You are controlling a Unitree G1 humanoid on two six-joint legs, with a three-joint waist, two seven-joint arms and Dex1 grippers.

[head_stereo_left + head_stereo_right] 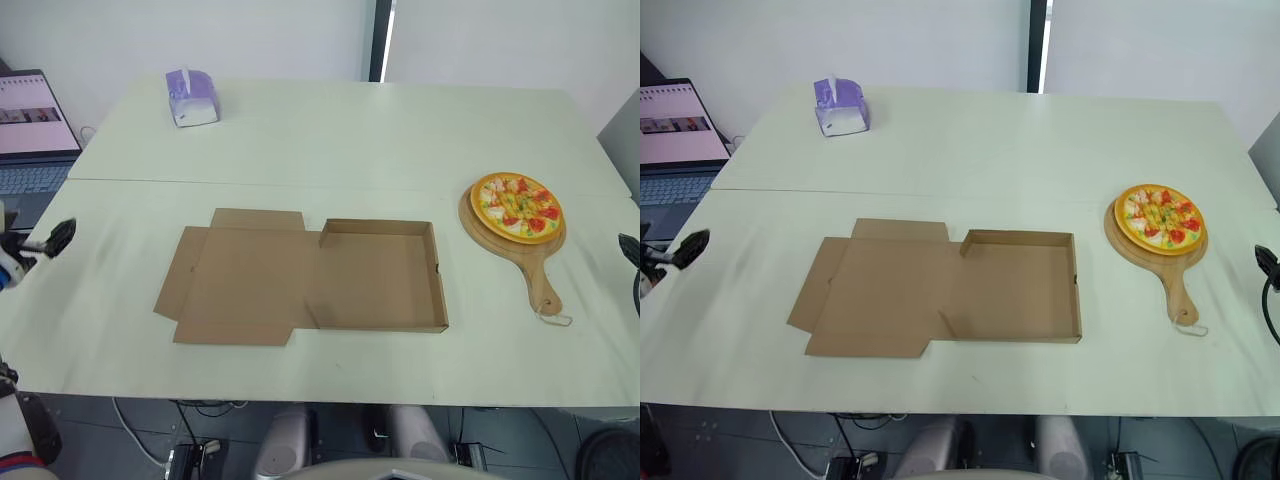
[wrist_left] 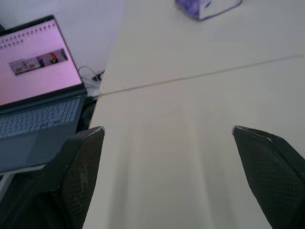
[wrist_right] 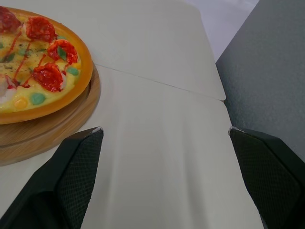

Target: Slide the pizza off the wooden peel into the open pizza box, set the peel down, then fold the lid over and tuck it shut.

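Left gripper (image 2: 167,130) hovers at the table's (image 1: 350,140) left edge near the laptop (image 1: 30,130), fingers spread wide, nothing in them. Right gripper (image 3: 164,130) sits just beside the wooden peel (image 1: 545,275), also wide open. Pizza (image 1: 517,206) is on the peel, right of the open pizza box (image 1: 375,280). Tissue box (image 1: 191,97) print is too small to read.

pizza (image 1: 516,206): yellow, orange rim, red and green bits
peel (image 1: 540,275): light brown wood
pizza box (image 1: 375,275): plain brown
surface (image 1: 350,130): pale cream
tissue box (image 1: 191,98): purple and white
laptop (image 1: 30,120): pink screen, grey keys
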